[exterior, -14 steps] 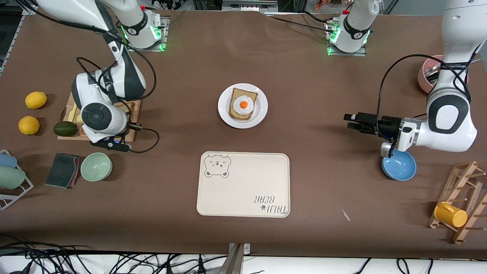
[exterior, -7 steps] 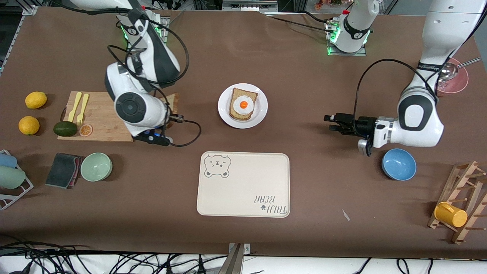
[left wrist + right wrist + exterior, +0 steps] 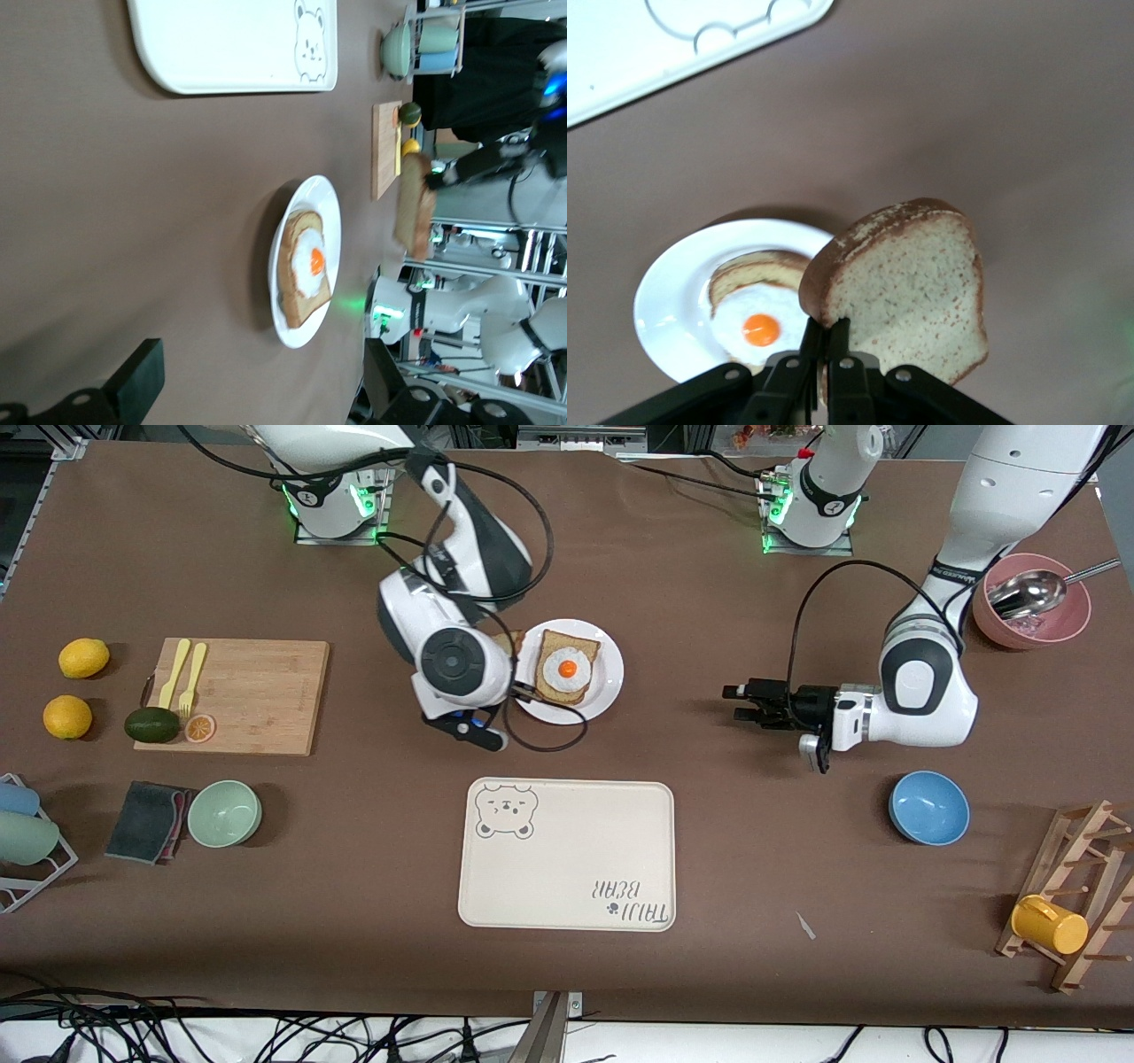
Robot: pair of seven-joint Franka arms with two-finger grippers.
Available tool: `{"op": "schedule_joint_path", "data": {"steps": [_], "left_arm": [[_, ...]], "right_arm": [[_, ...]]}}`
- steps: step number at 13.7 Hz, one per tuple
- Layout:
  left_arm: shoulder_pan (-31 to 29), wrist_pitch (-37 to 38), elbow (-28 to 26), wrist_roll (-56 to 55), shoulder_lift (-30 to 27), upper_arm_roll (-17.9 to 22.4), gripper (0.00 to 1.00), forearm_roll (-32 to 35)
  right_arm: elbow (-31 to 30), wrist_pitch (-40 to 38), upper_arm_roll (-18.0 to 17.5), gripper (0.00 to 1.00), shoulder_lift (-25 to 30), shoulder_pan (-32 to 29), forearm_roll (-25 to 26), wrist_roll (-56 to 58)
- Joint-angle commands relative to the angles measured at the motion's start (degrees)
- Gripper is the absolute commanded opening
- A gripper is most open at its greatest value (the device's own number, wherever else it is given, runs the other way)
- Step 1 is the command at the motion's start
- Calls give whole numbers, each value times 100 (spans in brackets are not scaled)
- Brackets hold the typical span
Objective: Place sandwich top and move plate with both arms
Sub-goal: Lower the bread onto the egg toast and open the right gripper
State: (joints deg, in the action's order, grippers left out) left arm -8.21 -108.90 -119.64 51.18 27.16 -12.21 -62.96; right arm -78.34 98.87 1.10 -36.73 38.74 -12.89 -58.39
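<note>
The plate [image 3: 608, 689] is white and sits mid-table, with a bread slice bearing a fried egg [image 3: 567, 668] on it. My right gripper [image 3: 830, 332] is shut on the edge of the sandwich top [image 3: 908, 283], a plain light-brown slice held on edge in the air beside the plate's rim [image 3: 660, 292], at the right arm's end. In the front view the right wrist hides most of that slice. My left gripper [image 3: 732, 702] is open and empty, low over bare table between the plate and the blue bowl. It faces the plate [image 3: 308, 190], and the held slice [image 3: 414, 208] shows past it.
A cream bear tray [image 3: 567, 855] lies nearer the front camera than the plate. A cutting board [image 3: 252, 695] with forks, an avocado, lemons, a green bowl and a cloth are at the right arm's end. A blue bowl [image 3: 928, 808], a pink bowl with a ladle [image 3: 1032, 602] and a cup rack [image 3: 1076, 895] are at the left arm's end.
My right gripper carried the sandwich top from the cutting board across to the plate's edge. My left gripper moved from over the blue bowl toward the plate.
</note>
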Motion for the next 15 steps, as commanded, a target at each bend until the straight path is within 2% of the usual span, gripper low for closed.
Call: {"op": "schedule_joint_path", "data": {"steps": [1,4,10,11,12,13,14,15], "left_arm": [[12,-192,-270,182,-211,-88,99,-348],[39,-596,-489,199,-246,-307,99,-366],[56,-984,-859,911,-211,-387,99,-1130],[143,-1010,-885,920,-203,-387,99,-1192],[222,-1089,-894,920,-185,-387,99,-1271],[301,-1150,-894,920,-168,-387,99,-1358],[346,-1160,-894,929,-133,-387,99,-1438],[398,-1168,-894,929,-115,-387,98,-1473]], "right_arm": [[443,184,66,0,-484,335,-108,-628],[443,746,66,0,-730,634,-117,-1051],[443,880,-101,0,-854,775,-126,-1052],[443,976,-101,10,-862,775,-117,-1087],[434,1090,-101,33,-862,801,-82,-1078],[443,1126,-92,74,-862,801,-73,-1122],[443,1126,-92,93,-845,801,-64,-1139],[443,1126,-83,99,-828,801,-38,-1140]]}}
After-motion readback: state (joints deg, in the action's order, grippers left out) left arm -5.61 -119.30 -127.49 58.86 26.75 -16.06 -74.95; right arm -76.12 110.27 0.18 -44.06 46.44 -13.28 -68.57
